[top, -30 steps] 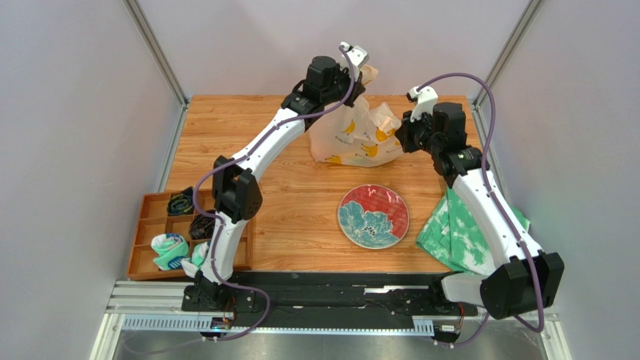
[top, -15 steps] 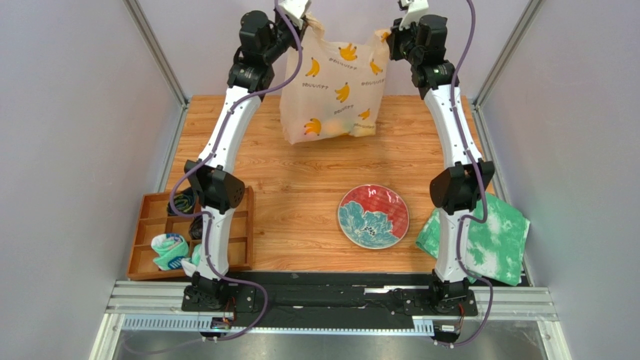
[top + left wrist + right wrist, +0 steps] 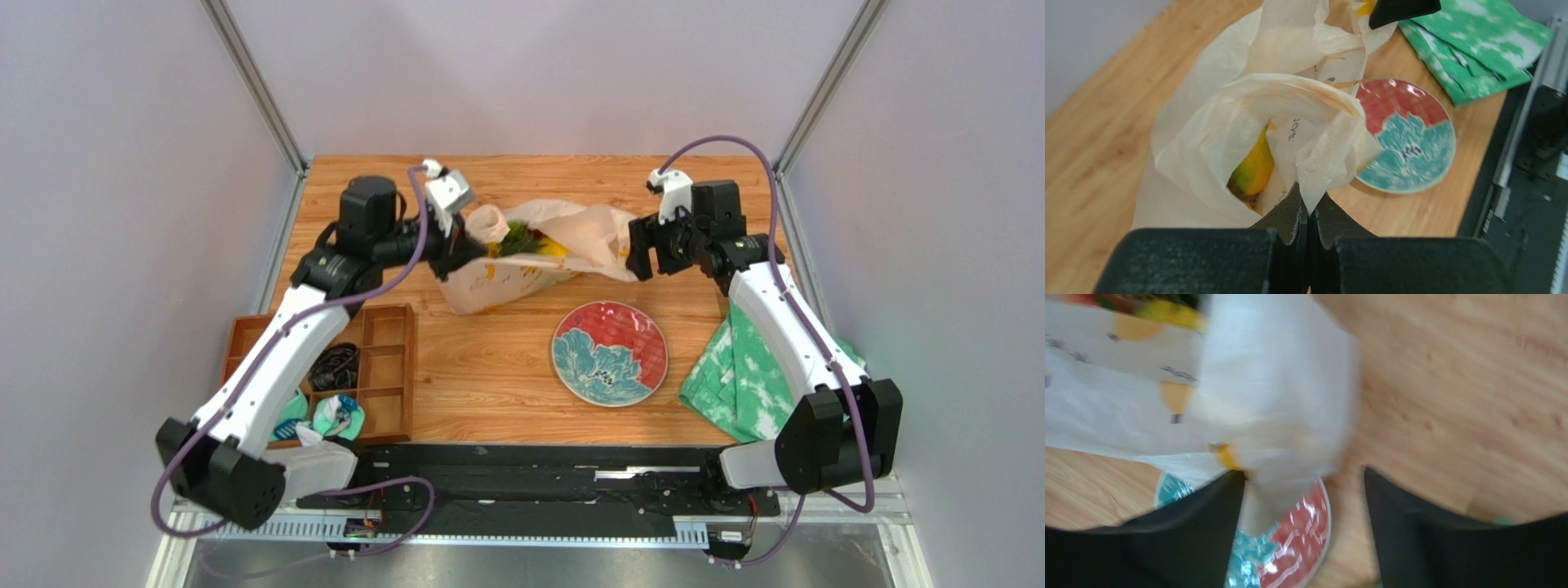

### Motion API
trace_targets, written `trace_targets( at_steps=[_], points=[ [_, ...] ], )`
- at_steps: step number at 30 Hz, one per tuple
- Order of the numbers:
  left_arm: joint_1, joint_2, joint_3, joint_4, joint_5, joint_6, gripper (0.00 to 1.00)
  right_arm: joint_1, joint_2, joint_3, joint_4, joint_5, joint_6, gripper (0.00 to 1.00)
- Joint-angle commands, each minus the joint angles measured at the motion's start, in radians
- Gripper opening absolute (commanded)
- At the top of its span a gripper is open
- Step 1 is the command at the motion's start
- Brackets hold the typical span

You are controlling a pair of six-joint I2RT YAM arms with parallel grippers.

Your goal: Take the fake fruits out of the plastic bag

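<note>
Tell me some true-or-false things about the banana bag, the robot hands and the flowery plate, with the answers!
1. The thin white plastic bag printed with yellow bananas hangs in the air. False: it lies slumped on the wooden table.
2. The left gripper is pinching the bag. True.
3. The right gripper is squeezed shut. False: its fingers stand apart.
4. The round red and teal plate holds fruit. False: no fruit lies on it.
5. A yellow-green fake fruit shows inside the bag. True.

The left gripper point(image 3: 1308, 205) and right gripper point(image 3: 1303, 496) are dropping from their high lift, the plastic bag point(image 3: 552, 255) is slumping onto the table point(image 3: 491, 355) instead of hanging stretched, and the right fingers are parting.
</note>
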Motion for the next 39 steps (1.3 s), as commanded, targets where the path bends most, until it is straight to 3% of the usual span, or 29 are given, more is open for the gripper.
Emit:
trace_targets(
  at_steps=[1,5,6,10,11,16,17,20,24,27,29,33,39],
  points=[
    [0.004,-0.155,-0.253,-0.024,-0.039,-0.06,0.0,0.007,-0.045,0.035,-0.161,0.156,-0.004,0.87],
    [0.004,-0.22,-0.312,-0.004,-0.012,-0.077,0.0,0.044,-0.059,0.308,-0.27,0.032,-0.082,0.92],
    [0.004,-0.226,-0.318,0.005,-0.023,-0.102,0.0,0.057,-0.057,0.404,-0.275,-0.042,-0.096,0.91],
    [0.004,-0.241,-0.353,0.051,-0.06,-0.134,0.0,0.203,0.022,0.529,-0.302,-0.143,-0.191,0.78],
    [0.004,-0.248,-0.358,0.055,-0.086,-0.149,0.0,0.272,0.042,0.531,-0.316,-0.143,-0.223,0.67],
    [0.005,-0.295,-0.385,0.054,-0.159,-0.214,0.0,0.354,0.201,0.513,-0.295,-0.207,-0.241,0.37],
    [0.008,-0.306,-0.387,0.052,-0.172,-0.224,0.0,0.373,0.228,0.516,-0.301,-0.218,-0.244,0.22],
    [0.015,-0.326,-0.402,0.065,-0.178,-0.234,0.0,0.404,0.318,0.505,-0.287,-0.223,-0.261,0.12],
    [0.027,-0.346,-0.44,0.08,-0.175,-0.275,0.0,0.452,0.439,0.493,-0.236,-0.068,-0.268,0.06],
    [0.039,-0.358,-0.454,0.079,-0.175,-0.306,0.0,0.504,0.472,0.459,-0.297,-0.035,-0.27,0.04],
    [0.042,-0.363,-0.457,0.072,-0.184,-0.301,0.0,0.563,0.448,0.408,-0.395,-0.051,-0.305,0.03],
    [0.044,-0.37,-0.473,0.071,-0.184,-0.3,0.0,0.578,0.349,0.223,-0.411,-0.006,-0.288,0.03],
    [0.044,-0.358,-0.508,0.071,-0.167,-0.321,0.0,0.548,0.331,0.21,-0.419,0.003,-0.285,0.06]
  ],
)
